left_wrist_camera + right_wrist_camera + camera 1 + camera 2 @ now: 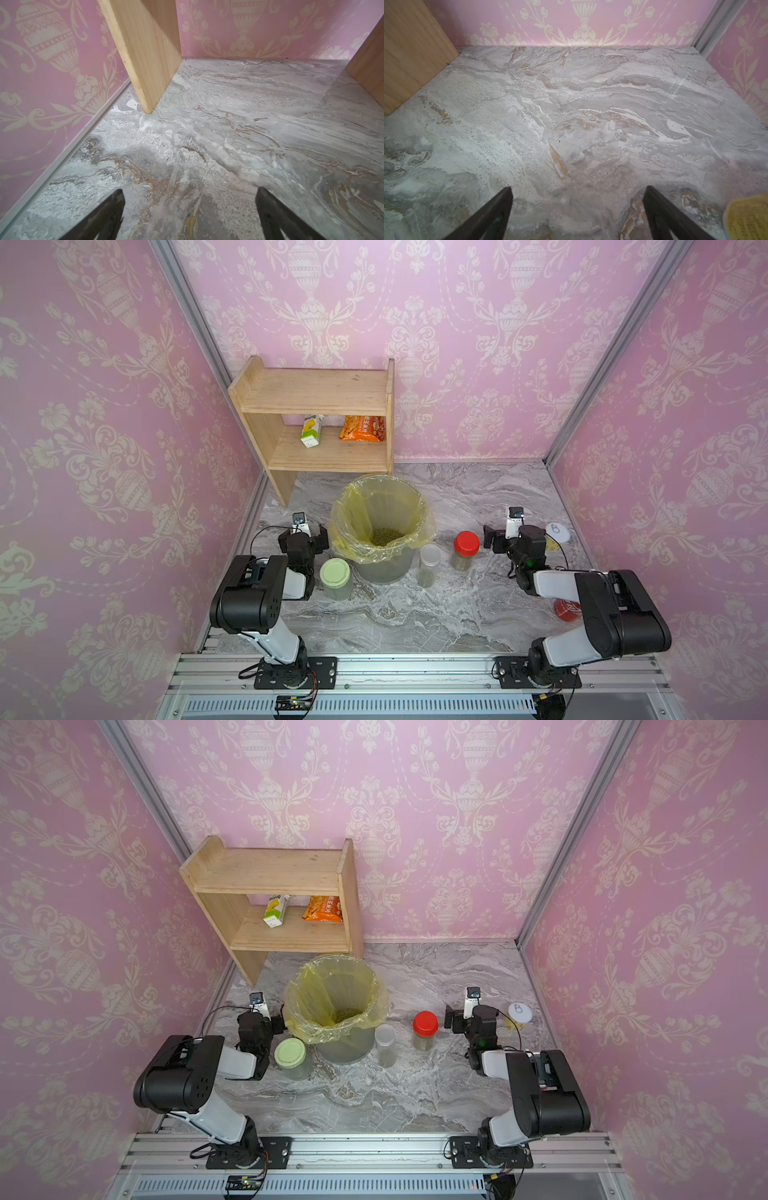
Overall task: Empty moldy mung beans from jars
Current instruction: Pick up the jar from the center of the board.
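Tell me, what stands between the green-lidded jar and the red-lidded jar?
The yellow-lined bin comes first, then the slim whitish-lidded jar beside it. Both top views show this.

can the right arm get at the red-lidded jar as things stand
Probably yes: the red-lidded jar stands just beside the open, empty right gripper, bare tabletop between them, though the gripper points past it.

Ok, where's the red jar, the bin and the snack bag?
red-lidded jar (466, 542): a top view, on its red lid.
bin (386, 572): a top view, on its grey wall.
snack bag (362, 428): a top view, its middle.
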### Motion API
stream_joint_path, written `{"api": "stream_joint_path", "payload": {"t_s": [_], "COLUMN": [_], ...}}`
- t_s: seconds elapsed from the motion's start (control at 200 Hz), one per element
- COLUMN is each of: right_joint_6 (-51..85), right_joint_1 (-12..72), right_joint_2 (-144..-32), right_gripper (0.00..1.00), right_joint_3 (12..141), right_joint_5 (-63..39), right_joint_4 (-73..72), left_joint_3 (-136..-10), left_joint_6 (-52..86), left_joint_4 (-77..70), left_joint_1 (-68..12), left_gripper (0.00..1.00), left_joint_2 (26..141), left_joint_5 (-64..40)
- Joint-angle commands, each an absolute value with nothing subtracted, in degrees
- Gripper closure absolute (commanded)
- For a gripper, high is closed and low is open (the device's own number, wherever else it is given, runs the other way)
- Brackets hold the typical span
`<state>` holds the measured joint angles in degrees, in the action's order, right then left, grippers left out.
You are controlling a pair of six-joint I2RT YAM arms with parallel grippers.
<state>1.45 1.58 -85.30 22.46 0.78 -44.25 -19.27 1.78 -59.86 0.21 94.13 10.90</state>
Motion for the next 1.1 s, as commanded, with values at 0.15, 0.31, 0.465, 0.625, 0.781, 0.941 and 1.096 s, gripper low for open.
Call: {"api": "stream_joint_path", "payload": {"t_s": [0.15, 0.31, 0.465, 0.625, 0.781, 0.941, 1.096], "right_joint_6": [1.36, 1.76, 3.44, 4.48, 7.18, 8.87, 7.67], "right_joint_1": [1.00, 0.19, 0.01, -0.38, -1.05, -1.07, -1.05], "right_joint_2": [-85.84, -85.87, -83.99, -79.28, -73.05, -67.55, -61.19], "right_gripper": [0.00, 0.00, 0.00, 0.00, 0.00, 0.00, 0.00], "right_joint_3": [23.74, 23.89, 25.39, 30.30, 33.77, 35.94, 36.66], "right_joint_5": [-0.47, -1.85, 1.16, 3.87, 6.34, 6.48, -7.71], "right_joint_4": [-43.95, -43.82, -39.67, -26.90, -16.69, -10.94, -3.90], "left_joint_3": [-20.05, -20.69, -19.95, -18.13, -17.88, -18.45, -22.54], "left_joint_6": [0.53, 1.27, 2.57, 4.28, 4.57, 4.65, 8.46], "left_joint_4": [-58.54, -57.22, -57.04, -48.66, -39.17, -35.65, -25.03], "left_joint_1": [0.09, 0.76, 1.27, 1.19, 0.89, 0.24, 0.10], "left_gripper": [0.01, 0.01, 0.01, 0.01, 0.01, 0.01, 0.01], "left_joint_2": [93.61, 93.58, 91.05, 77.93, 66.05, 59.03, 52.62], "left_joint_5": [8.84, 7.68, 10.30, 15.65, 16.48, 16.16, 17.58]}}
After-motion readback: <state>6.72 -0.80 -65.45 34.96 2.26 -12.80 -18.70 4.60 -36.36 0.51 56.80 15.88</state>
